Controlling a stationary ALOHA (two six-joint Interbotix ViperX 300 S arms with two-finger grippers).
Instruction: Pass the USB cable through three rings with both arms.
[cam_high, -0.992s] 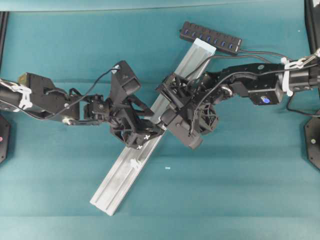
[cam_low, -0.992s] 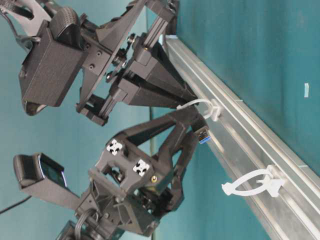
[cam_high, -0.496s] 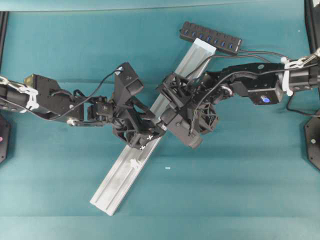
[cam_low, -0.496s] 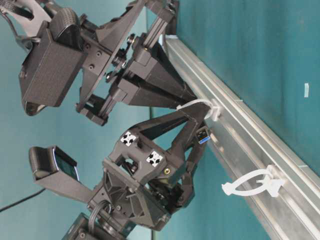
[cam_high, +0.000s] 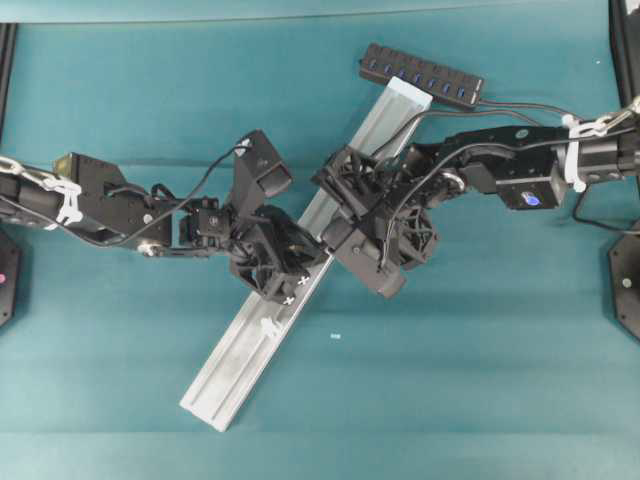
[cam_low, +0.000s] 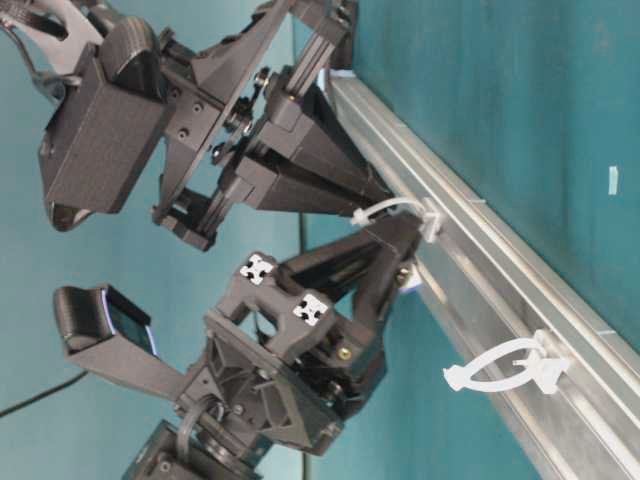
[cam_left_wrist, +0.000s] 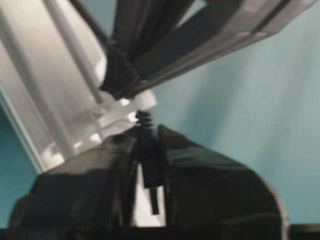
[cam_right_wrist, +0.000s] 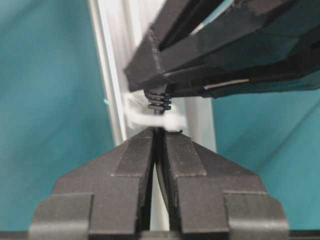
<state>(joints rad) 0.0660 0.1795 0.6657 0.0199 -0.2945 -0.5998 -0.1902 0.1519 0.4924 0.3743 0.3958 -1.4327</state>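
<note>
Teal tabletop (cam_high: 450, 380), seen from above, with a silver rail (cam_high: 235, 360) laid slantwise from near the near-left corner toward the far edge.

Nearest, on the rail's near stretch: one whitish ring (cam_high: 268, 326), sprung open in the table-level view, touched by neither arm and carrying no cord.

At mid-rail, both arms meeting tip to tip over a second ring (cam_right_wrist: 150, 120). Third ring not made out.

Left hand (cam_left_wrist: 147, 132), reaching in from the left edge: fingers pressed together on the plug end of the cable (cam_right_wrist: 159, 100), ribbed collar just clear of the fingertips and touching the second ring; blue plug tip peeping between the fingers in the table-level view.

Right hand (cam_right_wrist: 159, 132), reaching in from the right edge, on the other side of that ring: fingers pressed nearly flat together, pinching what looks like the thin cord in the slit between them.

Cable thus threaded through the second ring, gripped on both sides of it, the two hands very close together, contact between them not clear.

Farther back: thin dark cords looping along the right arm and across the rail's far stretch.

Farthest, just beyond the rail's far end near the far edge: black hub (cam_high: 422, 73) with a row of blue sockets.
</note>
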